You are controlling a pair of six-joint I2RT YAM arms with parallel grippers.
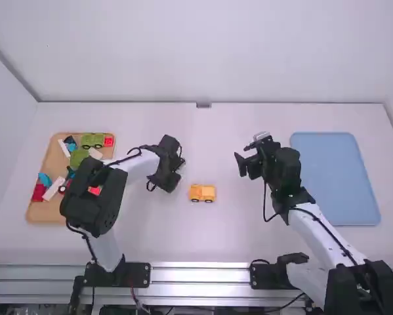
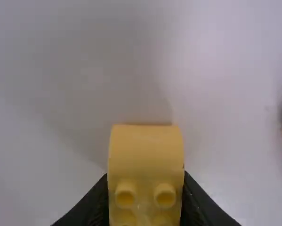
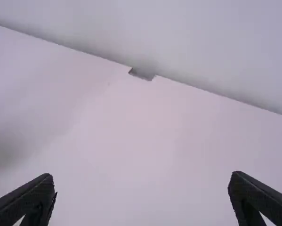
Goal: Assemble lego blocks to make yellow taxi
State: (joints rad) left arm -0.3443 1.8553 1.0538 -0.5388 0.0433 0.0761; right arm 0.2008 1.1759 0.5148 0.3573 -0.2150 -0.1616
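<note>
Gripping yellow block (image 2: 145,153) w/ L hand (image 2: 146,188); R hand (image 3: 141,181) wide, empty. Wheeled taxi base (image 1: 202,192) near mid. of desk (image 1: 216,144). Prob. late stage: base looks mostly built, block left to add.

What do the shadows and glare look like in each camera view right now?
High view: fairly even light across the table, bright streaks along the metal rail; left wrist view: a broad, soft-edged shadow on the table near the yellow studded brick; right wrist view: a diffuse dark patch at the left edge.
</note>
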